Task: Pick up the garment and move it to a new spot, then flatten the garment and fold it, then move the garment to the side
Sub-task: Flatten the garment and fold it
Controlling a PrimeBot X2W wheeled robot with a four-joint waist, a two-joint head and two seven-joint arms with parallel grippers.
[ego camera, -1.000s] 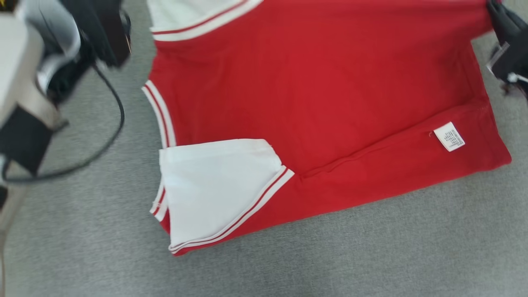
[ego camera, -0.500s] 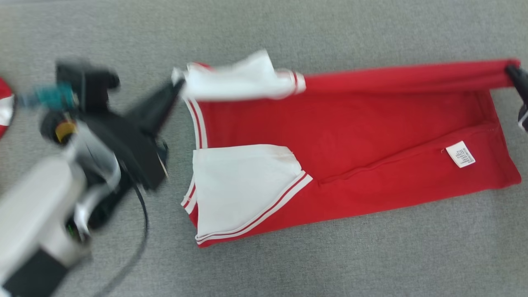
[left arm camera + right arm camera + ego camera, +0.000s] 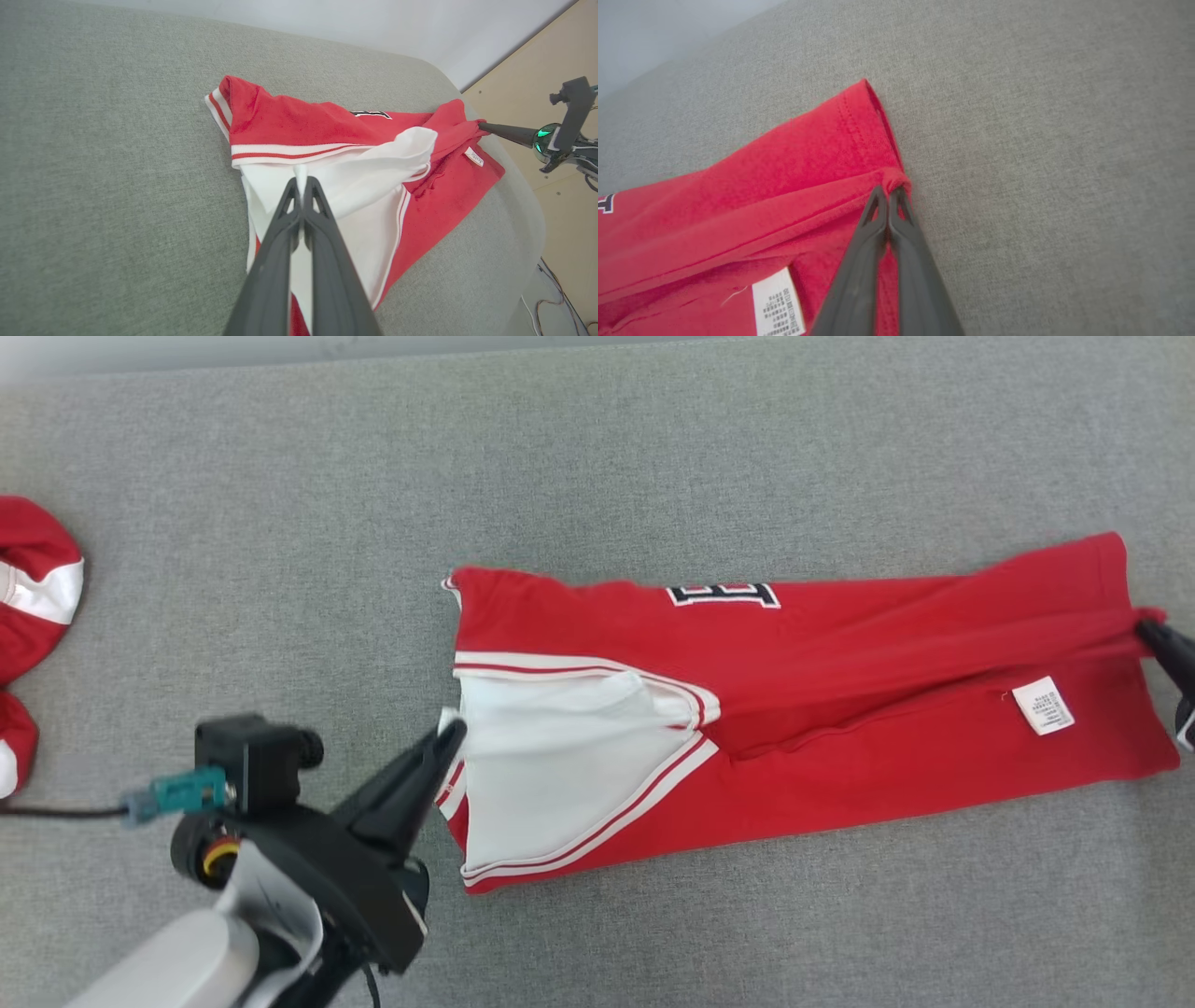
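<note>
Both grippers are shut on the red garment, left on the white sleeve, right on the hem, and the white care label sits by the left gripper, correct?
Not quite: the garment has its care label by the right gripper, as the right wrist view shows. The rest holds.

garment (image 3: 840, 653) ctr on cushion (image 3: 597, 457) | other cloth (image 3: 28, 588) far L
</note>
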